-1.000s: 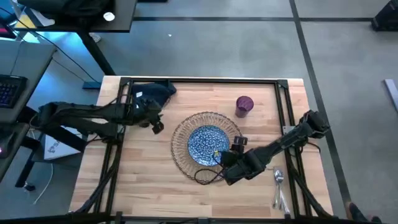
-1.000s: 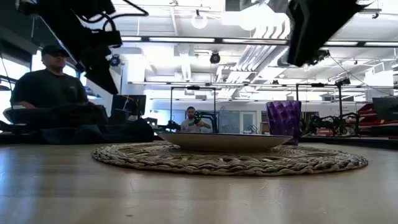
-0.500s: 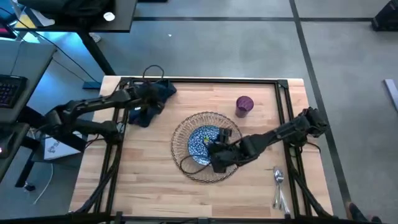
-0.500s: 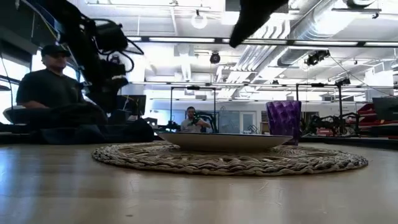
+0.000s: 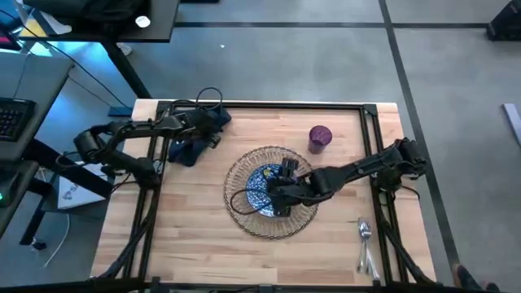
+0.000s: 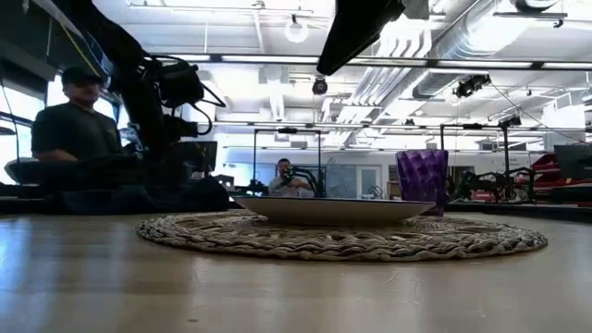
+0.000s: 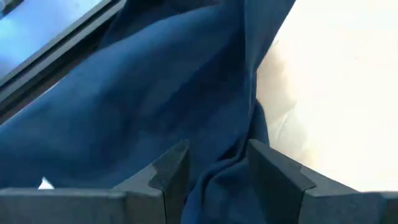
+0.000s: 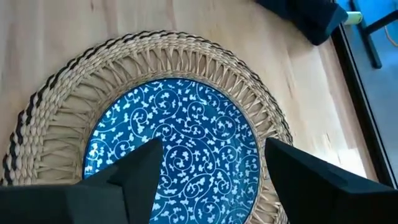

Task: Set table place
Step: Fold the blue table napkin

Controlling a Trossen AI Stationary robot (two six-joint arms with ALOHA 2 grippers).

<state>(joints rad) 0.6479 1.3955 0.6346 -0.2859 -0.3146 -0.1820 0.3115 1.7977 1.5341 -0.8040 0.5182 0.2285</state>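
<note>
Your right gripper [image 5: 275,194] has slid further in over the plate [image 5: 262,181] since a moment ago; your left gripper [image 5: 213,140] has settled onto the napkin [image 5: 199,130].

Right fingers [image 8: 134,177] spread wide, holding nothing, plate directly beneath. Left fingers [image 7: 168,171] are parted around a fold of the one navy napkin at the table's [image 5: 187,236] far left corner. You have one wicker mat [image 5: 244,172], one plate centred on it, one purple cup [image 5: 320,137] far right of the mat, cutlery [image 5: 365,244] near right.
</note>
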